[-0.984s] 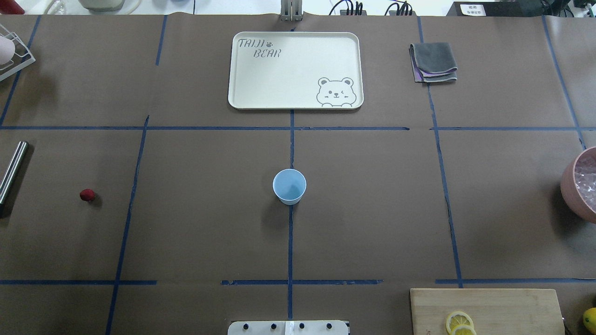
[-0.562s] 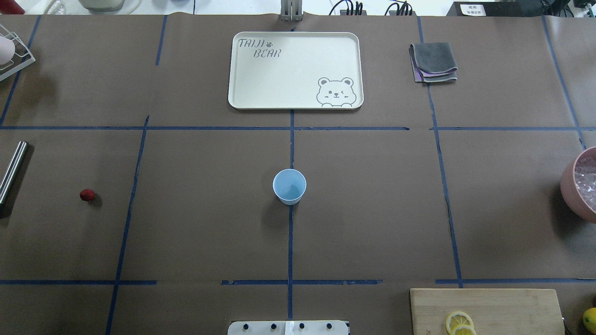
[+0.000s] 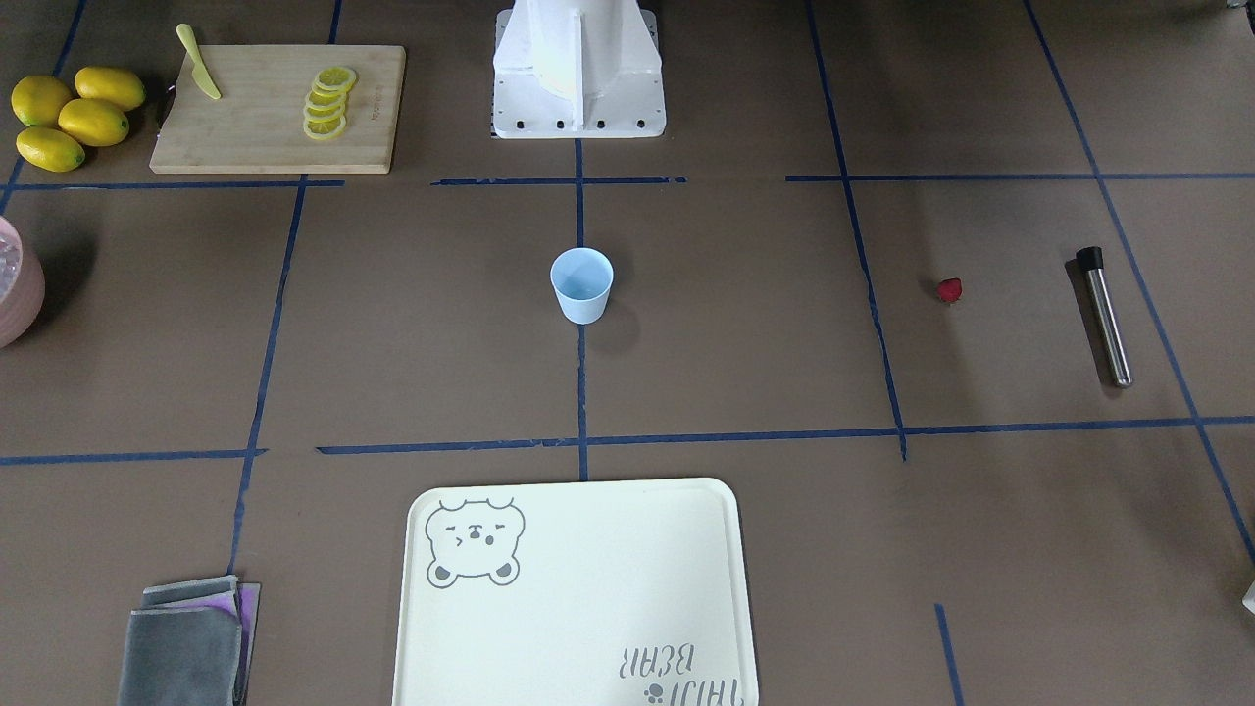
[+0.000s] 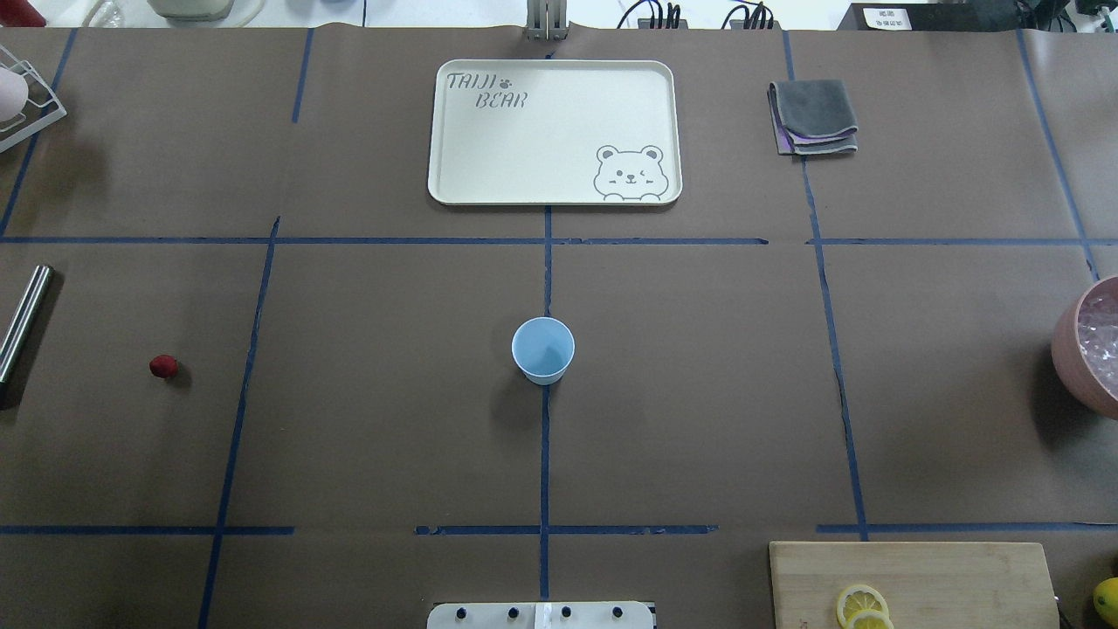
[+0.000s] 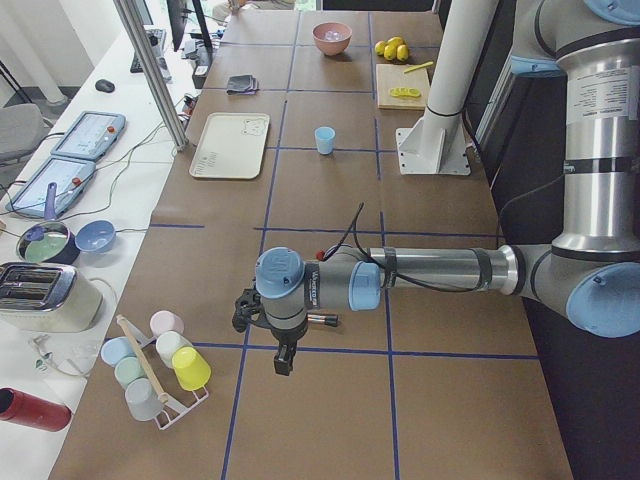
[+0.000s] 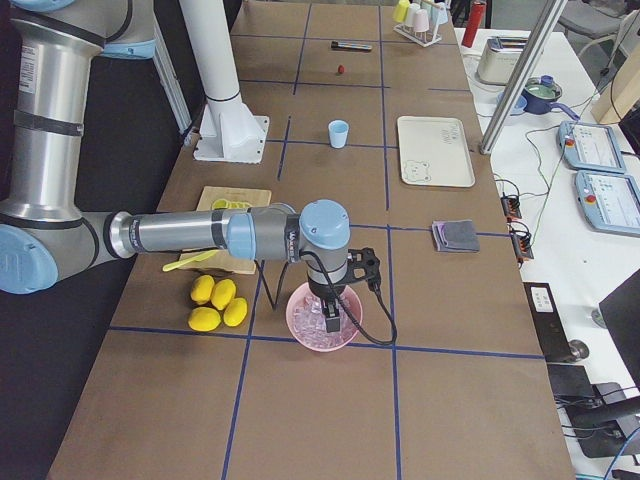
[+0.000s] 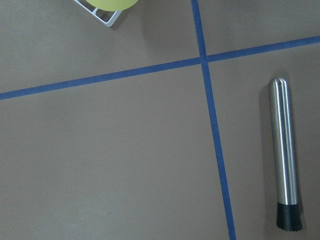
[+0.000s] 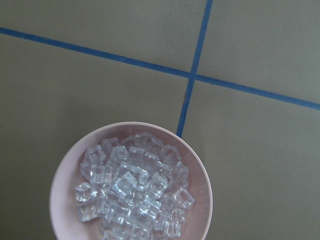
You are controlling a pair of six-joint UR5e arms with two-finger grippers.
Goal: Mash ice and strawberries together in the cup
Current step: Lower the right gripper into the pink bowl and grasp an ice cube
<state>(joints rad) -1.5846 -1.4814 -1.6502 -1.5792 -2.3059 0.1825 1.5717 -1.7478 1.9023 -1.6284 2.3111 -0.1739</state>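
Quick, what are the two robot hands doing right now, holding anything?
Left hand: cannot be told from this far view.
Right hand: cannot be told either.

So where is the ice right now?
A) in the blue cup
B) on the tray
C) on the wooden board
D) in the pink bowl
D: the ice is piled in the pink bowl, and the cup looks empty.

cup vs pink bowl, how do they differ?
The cup is light blue and small; the bowl is pink and wider. The cup is empty; the bowl holds ice. The cup stands mid-table; the bowl sits at the robot's right end. Both stand upright.
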